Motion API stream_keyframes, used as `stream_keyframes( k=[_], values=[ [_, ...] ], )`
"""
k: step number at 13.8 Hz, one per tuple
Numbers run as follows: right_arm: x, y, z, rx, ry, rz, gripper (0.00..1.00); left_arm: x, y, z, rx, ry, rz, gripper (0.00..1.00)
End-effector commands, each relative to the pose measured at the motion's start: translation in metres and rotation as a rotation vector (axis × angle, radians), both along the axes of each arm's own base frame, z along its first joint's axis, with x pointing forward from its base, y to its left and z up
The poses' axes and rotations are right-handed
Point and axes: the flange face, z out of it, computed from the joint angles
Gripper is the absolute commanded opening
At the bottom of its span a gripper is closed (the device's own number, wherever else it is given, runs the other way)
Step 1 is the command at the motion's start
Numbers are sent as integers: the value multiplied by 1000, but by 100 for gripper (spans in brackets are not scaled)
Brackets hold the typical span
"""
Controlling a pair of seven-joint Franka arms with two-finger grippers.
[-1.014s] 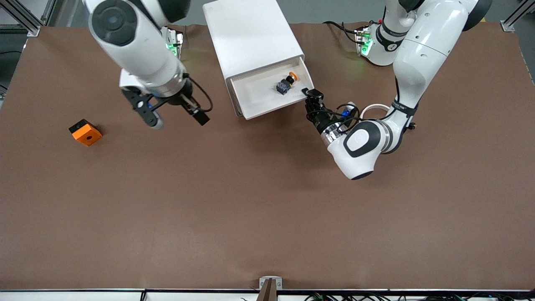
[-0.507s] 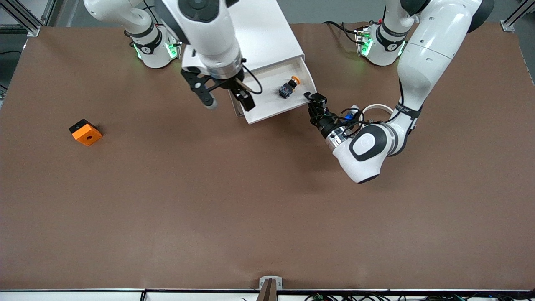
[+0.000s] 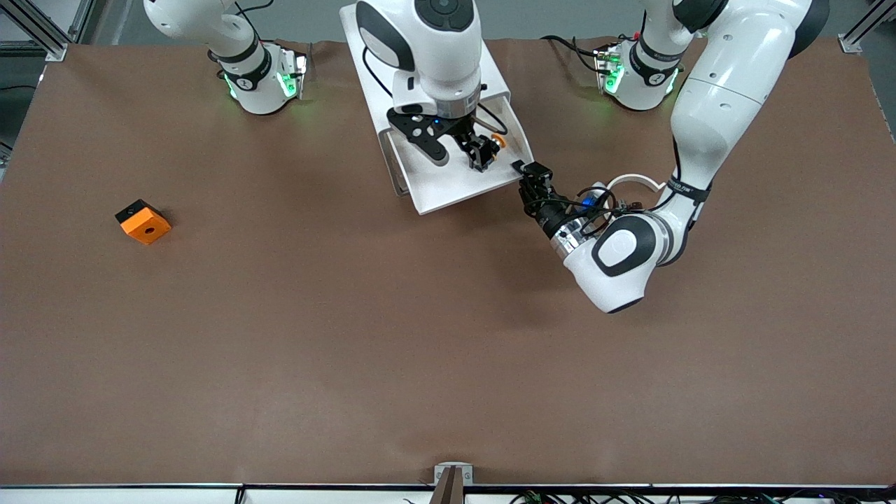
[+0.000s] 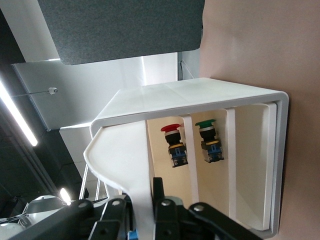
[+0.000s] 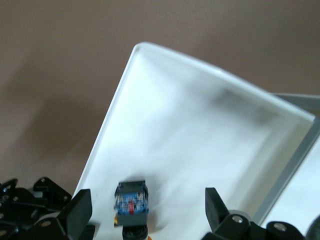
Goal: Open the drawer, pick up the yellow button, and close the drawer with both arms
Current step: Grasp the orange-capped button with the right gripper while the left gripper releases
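Observation:
The white cabinet (image 3: 493, 73) stands near the robots' bases, and its top drawer (image 3: 448, 187) is pulled out. My left gripper (image 3: 527, 170) is shut on the drawer's front wall at the corner toward the left arm's end; the white wall (image 4: 125, 160) sits between its fingers (image 4: 159, 192). My right gripper (image 3: 460, 155) hangs open over the drawer. The button (image 3: 498, 142) lies in the tray, and only its orange cap shows past the gripper. In the right wrist view the button's black and bluish body (image 5: 131, 200) lies between the open fingers (image 5: 77, 216).
An orange square block (image 3: 143, 221) with a hole lies on the brown table toward the right arm's end. In the left wrist view a red-capped button (image 4: 172, 145) and a green-capped one (image 4: 207, 140) sit in the lower drawers.
My right arm swung from beside the cabinet to over the open drawer and came down toward the button. My left gripper drew the drawer a little farther out.

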Motion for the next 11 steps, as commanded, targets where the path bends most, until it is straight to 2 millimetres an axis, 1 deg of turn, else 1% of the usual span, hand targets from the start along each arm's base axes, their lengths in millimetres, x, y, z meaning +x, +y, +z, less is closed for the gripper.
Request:
stream_keyframes(
  k=[1,3,4,8,11],
  values=[
    [0,8,-6,-19,-37,-8,100,13,9,0,-14,-53,14,69],
    [-5,15,-20,-35,-31,5,100,12,10,-1,2,-66,-4,95],
    [-6,18,-27,-44,-35,10,100,13,11,-1,13,-76,-9,100],
    [-2,26,-46,-37,-54,13,100,17,19,1,24,-119,-30,100],
    [-2,32,-55,-31,-59,14,100,33,19,19,-65,-239,-56,100]
  ],
)
